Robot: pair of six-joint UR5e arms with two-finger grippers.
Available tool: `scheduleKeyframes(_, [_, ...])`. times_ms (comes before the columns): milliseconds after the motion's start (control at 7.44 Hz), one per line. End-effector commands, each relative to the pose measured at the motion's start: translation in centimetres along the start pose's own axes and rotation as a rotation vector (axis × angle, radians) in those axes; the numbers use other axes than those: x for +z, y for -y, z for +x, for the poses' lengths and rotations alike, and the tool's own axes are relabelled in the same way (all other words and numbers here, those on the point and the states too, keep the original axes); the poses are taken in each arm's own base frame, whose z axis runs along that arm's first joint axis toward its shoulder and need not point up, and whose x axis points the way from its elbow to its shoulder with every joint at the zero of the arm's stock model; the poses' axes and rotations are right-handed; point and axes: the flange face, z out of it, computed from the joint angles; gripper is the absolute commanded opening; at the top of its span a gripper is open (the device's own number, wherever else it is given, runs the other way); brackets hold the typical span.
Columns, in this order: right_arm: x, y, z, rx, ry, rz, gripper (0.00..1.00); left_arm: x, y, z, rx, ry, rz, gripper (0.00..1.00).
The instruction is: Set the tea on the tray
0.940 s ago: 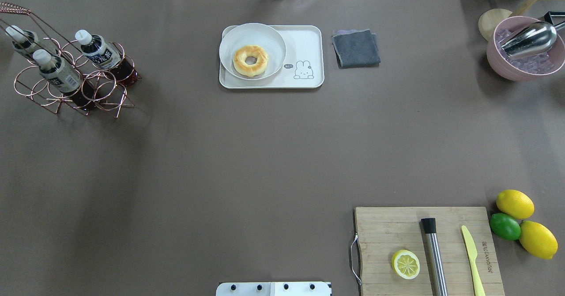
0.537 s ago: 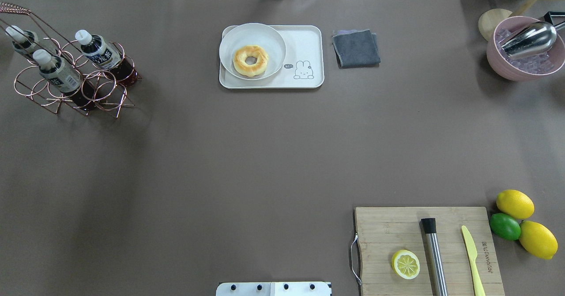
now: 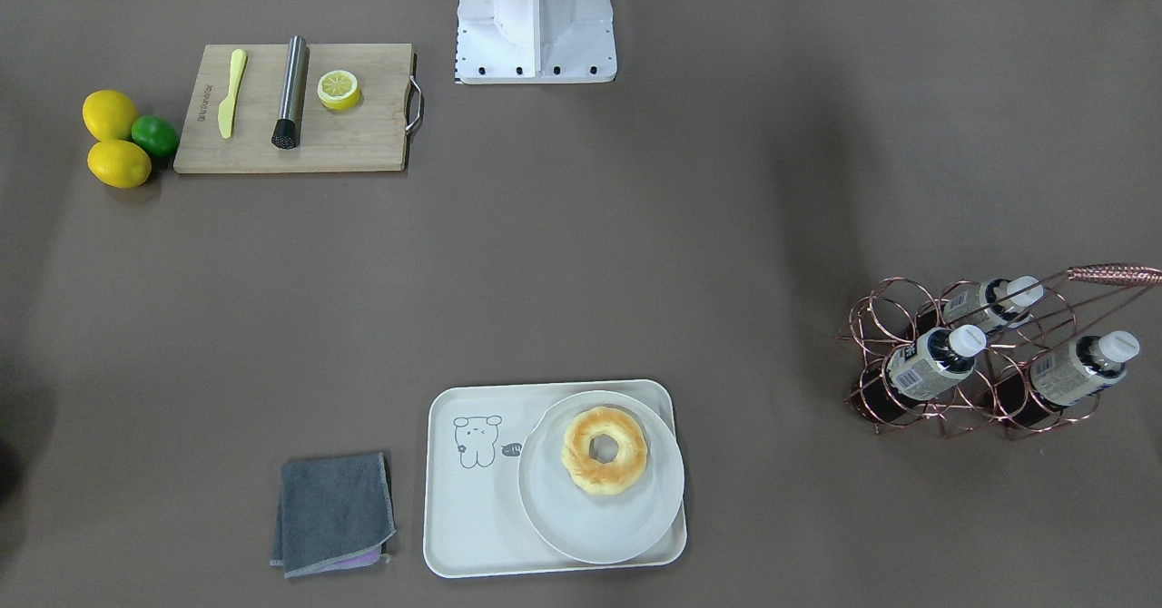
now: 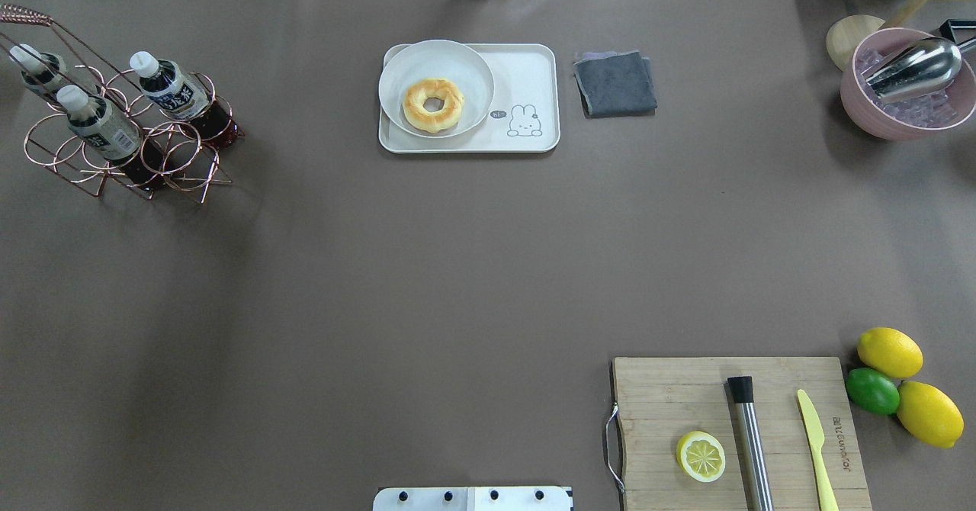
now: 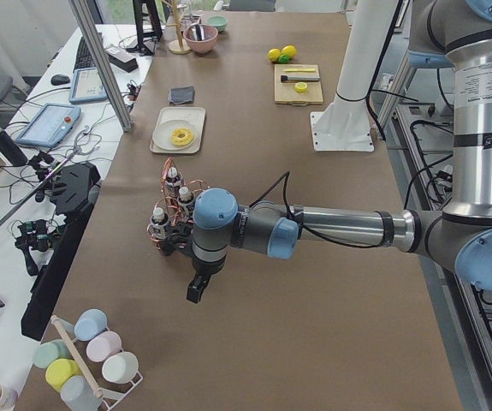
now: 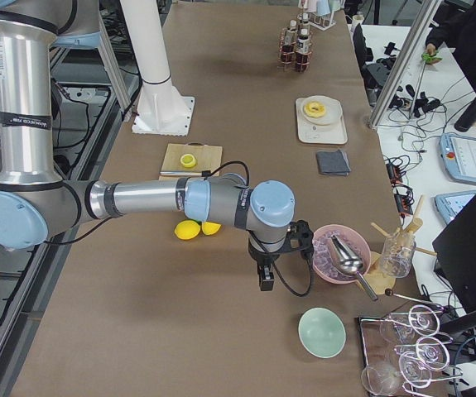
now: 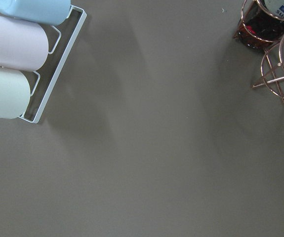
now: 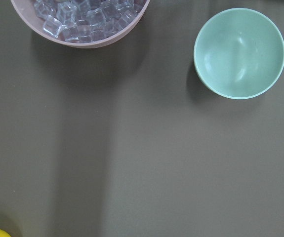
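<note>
Three tea bottles stand tilted in a copper wire rack [image 4: 152, 164] at the table's far left: one [image 4: 169, 88], a second [image 4: 99, 123] and a third [image 4: 38, 69]. They also show in the front view [image 3: 935, 360]. The cream tray [image 4: 526, 76] lies at the far middle, and its left part holds a round white plate [image 4: 465, 61] with a doughnut [image 4: 433, 104]. My left gripper [image 5: 196, 291] hangs over the table beside the rack, and I cannot tell if it is open. My right gripper [image 6: 264, 279] hangs near the pink ice bowl [image 6: 337, 252], and I cannot tell if it is open. Neither wrist view shows fingers.
A grey cloth [image 4: 614, 84] lies right of the tray. A cutting board [image 4: 671, 396] with half a lemon, a metal muddler and a yellow knife is at the near right, with lemons and a lime [image 4: 872, 390] beside it. Pastel cups [image 7: 13, 49] and a green bowl [image 8: 239, 53] stand near the table's ends.
</note>
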Motion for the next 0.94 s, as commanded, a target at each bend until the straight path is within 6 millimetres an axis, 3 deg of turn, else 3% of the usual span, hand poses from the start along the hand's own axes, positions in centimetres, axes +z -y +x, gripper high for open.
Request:
scheduleKeyframes(0, [0.08, -0.11, 0.05, 0.002, 0.0, -0.002, 1.0, -0.05, 0.0, 0.01, 0.002, 0.004, 0.001, 0.98])
scheduleKeyframes(806, [-0.26, 0.49, -0.2, -0.004, -0.003, 0.003, 1.0, 0.21, 0.23, -0.17, 0.001, 0.004, -0.004, 0.98])
